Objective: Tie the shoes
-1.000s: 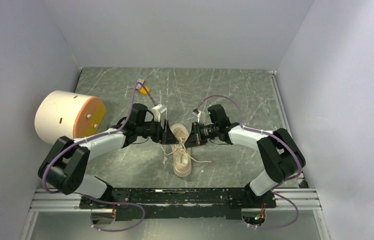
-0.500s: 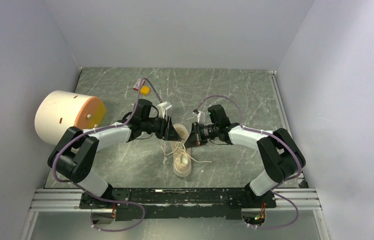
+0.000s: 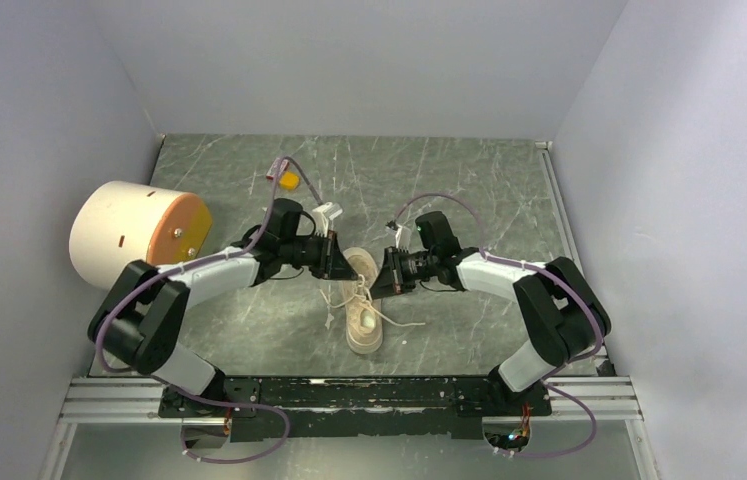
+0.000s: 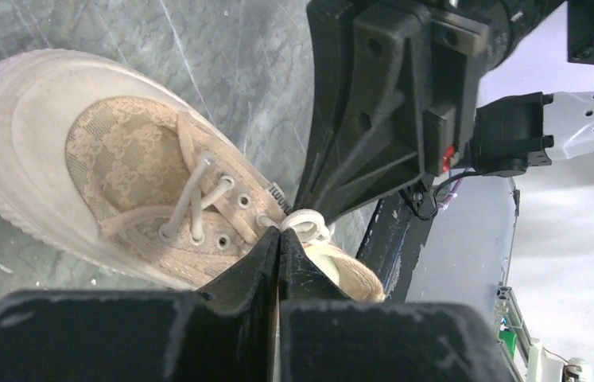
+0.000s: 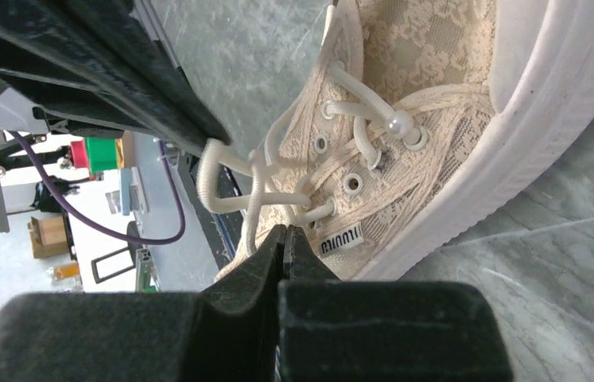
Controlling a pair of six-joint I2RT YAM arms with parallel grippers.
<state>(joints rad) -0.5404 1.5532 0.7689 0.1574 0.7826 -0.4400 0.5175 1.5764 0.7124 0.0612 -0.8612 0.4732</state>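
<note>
Blocking sneaker (image 3: 364,325) laces (image 4: 191,196), left gripper (image 3: 343,265), right gripper (image 3: 380,280), both closed, grip unclear

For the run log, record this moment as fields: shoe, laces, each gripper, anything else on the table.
shoe: one cream sneaker on the table, toe pointing away from the arm bases
laces: white laces, no bow, ends trailing beside the shoe
left gripper: shut on a lace loop
right gripper: shut on a lace strand by the top eyelets
other: cream-and-orange cylinder, far left
</note>
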